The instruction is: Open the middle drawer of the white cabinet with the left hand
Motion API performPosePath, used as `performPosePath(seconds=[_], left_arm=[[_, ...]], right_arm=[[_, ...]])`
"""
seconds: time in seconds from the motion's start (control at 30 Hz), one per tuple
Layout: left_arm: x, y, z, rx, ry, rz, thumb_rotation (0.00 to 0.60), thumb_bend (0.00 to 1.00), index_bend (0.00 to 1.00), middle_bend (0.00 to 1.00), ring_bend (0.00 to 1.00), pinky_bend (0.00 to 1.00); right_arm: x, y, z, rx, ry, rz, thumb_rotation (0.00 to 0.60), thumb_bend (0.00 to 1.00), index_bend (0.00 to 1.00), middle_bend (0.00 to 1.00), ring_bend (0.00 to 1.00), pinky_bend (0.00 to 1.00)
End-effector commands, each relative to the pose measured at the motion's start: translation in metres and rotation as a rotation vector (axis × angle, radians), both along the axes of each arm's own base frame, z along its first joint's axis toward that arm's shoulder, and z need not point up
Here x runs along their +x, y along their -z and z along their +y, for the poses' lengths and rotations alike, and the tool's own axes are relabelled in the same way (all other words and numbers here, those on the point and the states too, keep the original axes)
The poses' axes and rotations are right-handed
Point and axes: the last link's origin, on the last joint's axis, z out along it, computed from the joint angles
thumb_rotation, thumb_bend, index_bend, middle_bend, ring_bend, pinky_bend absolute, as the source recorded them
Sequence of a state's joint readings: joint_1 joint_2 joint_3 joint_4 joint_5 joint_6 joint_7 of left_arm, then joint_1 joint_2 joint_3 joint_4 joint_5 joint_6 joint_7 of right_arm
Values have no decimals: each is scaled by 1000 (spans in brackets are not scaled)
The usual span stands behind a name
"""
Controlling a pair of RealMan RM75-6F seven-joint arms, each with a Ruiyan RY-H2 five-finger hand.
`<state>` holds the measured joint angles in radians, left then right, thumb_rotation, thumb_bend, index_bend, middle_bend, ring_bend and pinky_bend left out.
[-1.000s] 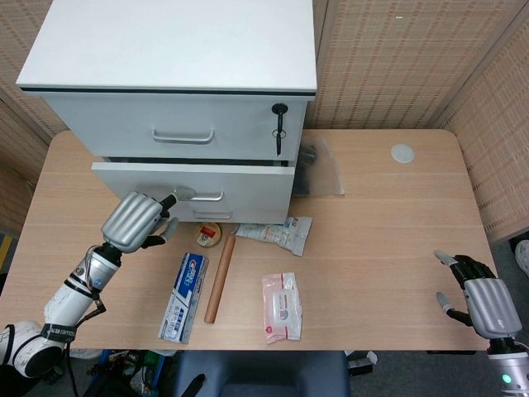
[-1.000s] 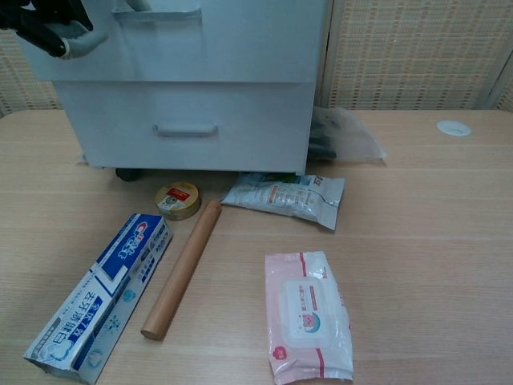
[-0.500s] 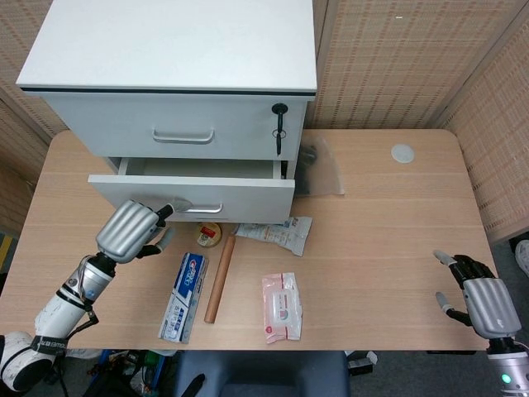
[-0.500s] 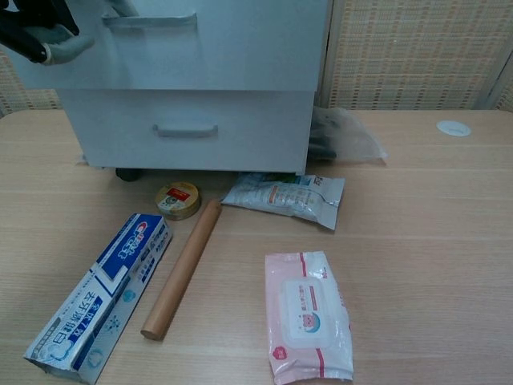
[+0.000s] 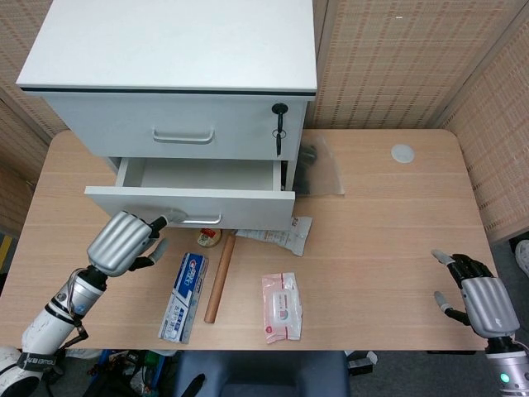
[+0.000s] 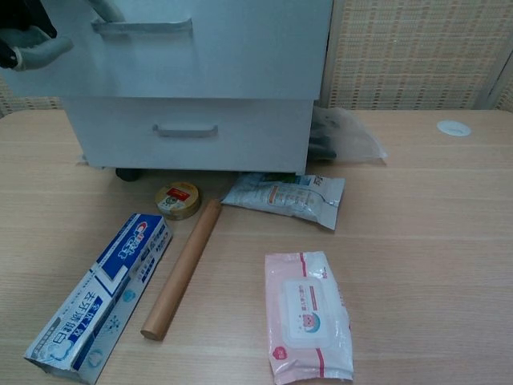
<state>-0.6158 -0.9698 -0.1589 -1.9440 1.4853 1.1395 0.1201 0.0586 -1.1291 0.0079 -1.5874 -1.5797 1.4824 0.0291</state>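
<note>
The white cabinet (image 5: 178, 50) stands at the back left of the table. Its middle drawer (image 5: 192, 205) is pulled out, and the inside looks bare. My left hand (image 5: 121, 241) is at the left end of the drawer's handle (image 5: 195, 220), fingers hooked on it. In the chest view the same drawer front (image 6: 200, 48) juts toward me, with the left hand (image 6: 24, 32) partly cut off at the top left corner. My right hand (image 5: 478, 299) hovers over the table's front right corner, fingers apart, holding nothing.
Below the drawer lie a round tin (image 5: 208, 236), a wooden rolling pin (image 5: 220, 279), a toothpaste box (image 5: 183, 296), a wipes pack (image 5: 282, 307) and a foil pouch (image 5: 277, 233). A key (image 5: 279, 126) hangs in the top drawer's lock. A clear bag (image 5: 321, 167) sits beside the cabinet.
The middle drawer has slid out toward me, from barely ajar to well open. My left hand moved back with the handle. The right hand stayed put.
</note>
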Motion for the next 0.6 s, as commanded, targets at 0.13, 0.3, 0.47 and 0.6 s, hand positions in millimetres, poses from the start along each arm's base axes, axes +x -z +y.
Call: performPosePath(seconds=[0.13,0.3,0.47,0.6], left_arm=[[-2,-2,-7,3,1,4,600,528,251,920,965,1000],[-4,-4,-12,8,-2,4,600,527,251,920,965,1000],[-8,-6,-18,10,-9,10,600,528,252,920,965,1000],[-11,-6,-23,5,-19,16,600,528,252,920,965,1000]], right_arm=[[0,0,0,-1,0,1,600,289,162,281,173,233],[1,-1,0,0,-3,1,600,289,162,281,174,233],[2,0,-1,2,-6,0,600,289,163,281,173,233],[1,0,-2,3,-7,-2,600,289,162,281,173,233]])
